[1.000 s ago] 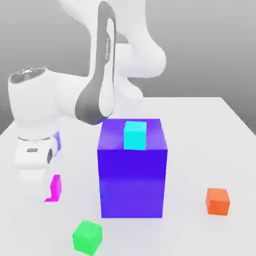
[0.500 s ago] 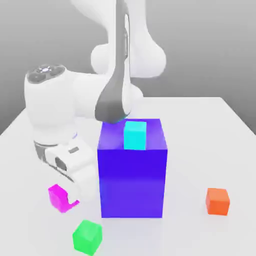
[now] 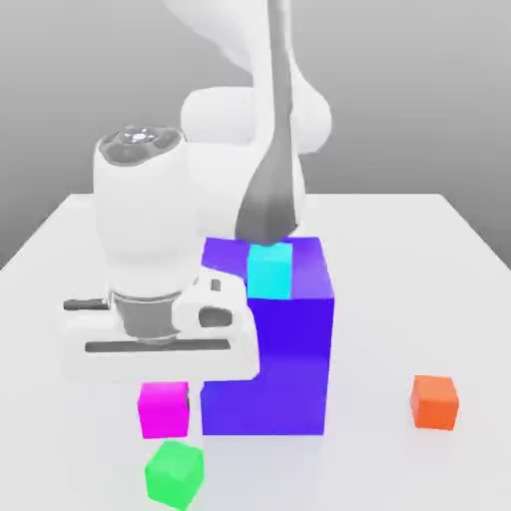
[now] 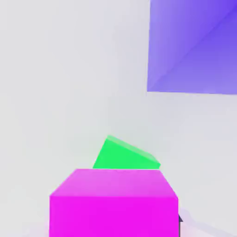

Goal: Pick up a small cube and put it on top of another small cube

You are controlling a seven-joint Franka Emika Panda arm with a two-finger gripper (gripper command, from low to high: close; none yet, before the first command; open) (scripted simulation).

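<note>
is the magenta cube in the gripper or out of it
In: the magenta cube sits directly beneath the gripper's hand in the exterior view, and looms large in front of the green cube in the hand view.

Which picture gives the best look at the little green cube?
The exterior view does: there the green cube appears whole, with several faces visible, in front of the magenta cube. The hand view shows only part of the green cube, because the magenta cube covers the rest.
</note>
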